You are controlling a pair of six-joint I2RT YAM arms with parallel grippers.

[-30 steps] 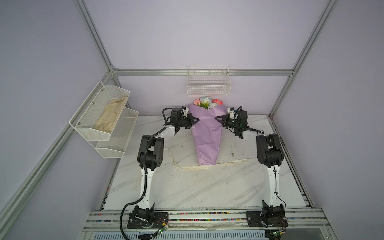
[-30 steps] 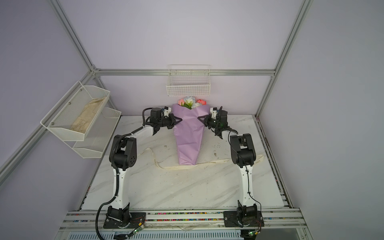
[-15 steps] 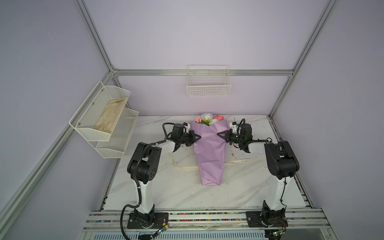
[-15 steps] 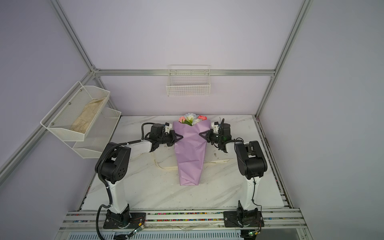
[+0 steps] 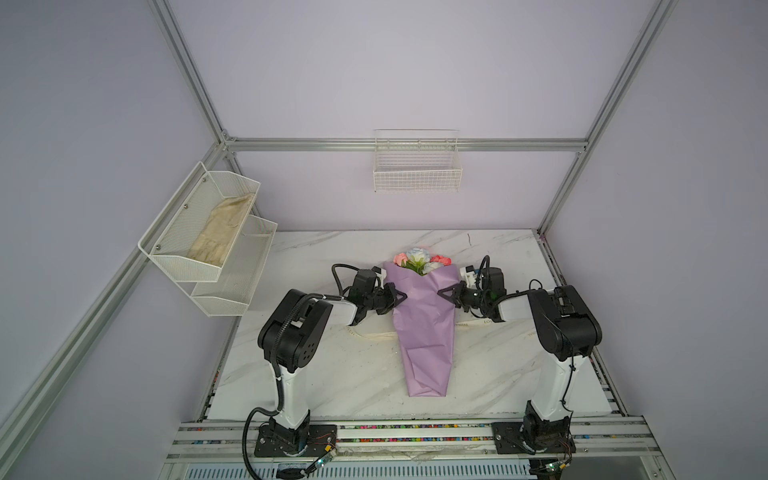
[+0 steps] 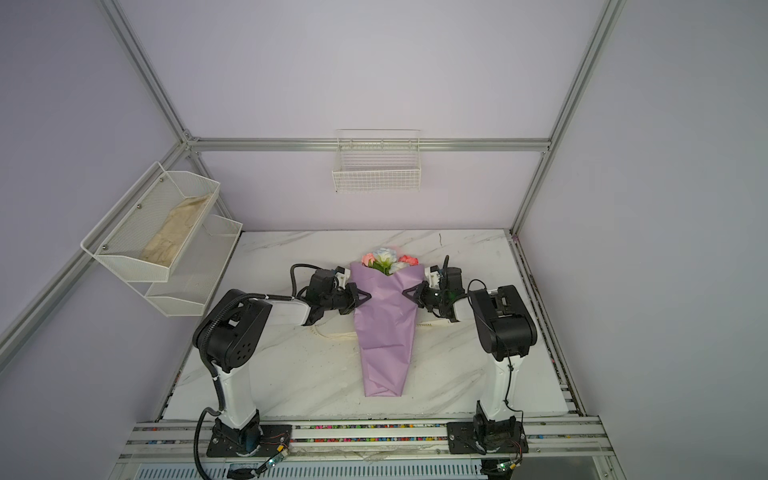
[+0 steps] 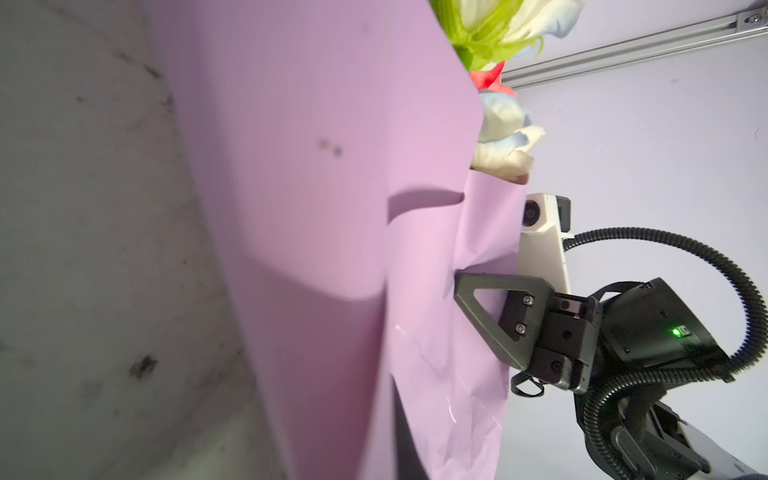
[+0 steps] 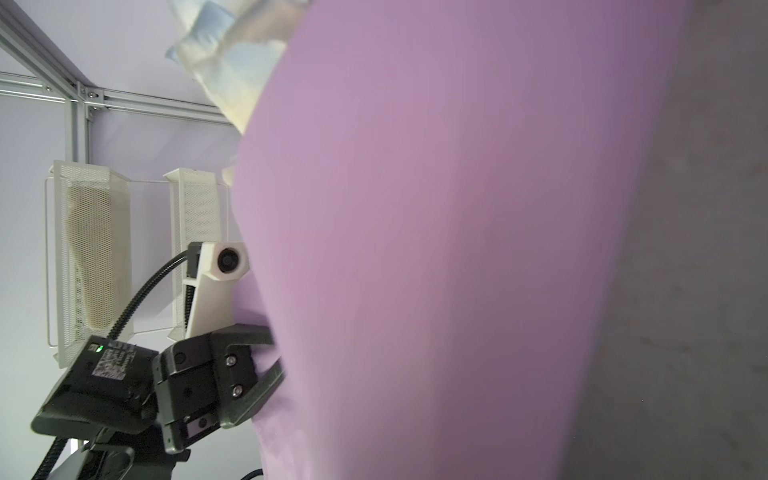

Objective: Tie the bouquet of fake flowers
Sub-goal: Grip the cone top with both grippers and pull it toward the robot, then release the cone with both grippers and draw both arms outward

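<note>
The bouquet of fake flowers (image 5: 424, 328) is a lilac paper cone, its tip toward the table's front, with pale blue, pink and cream blooms (image 5: 420, 259) at its far end. It shows in both top views (image 6: 384, 332). My left gripper (image 5: 400, 296) is shut on the wrap's left edge. My right gripper (image 5: 443, 292) is shut on the right edge. The left wrist view shows the wrap (image 7: 332, 208) and the right gripper (image 7: 458, 286) biting into the paper. A cream ribbon (image 5: 374, 336) lies across the table under the cone.
A white wire basket (image 5: 417, 166) hangs on the back wall. A two-tier mesh shelf (image 5: 232, 286) at the left holds a cream cloth (image 5: 220, 232). The marble table (image 5: 332, 386) ends at a metal rail at the front.
Both arms have drawn the bouquet from the back of the table toward the front. The ribbon, which lay near the cone's tip, now crosses under its middle.
</note>
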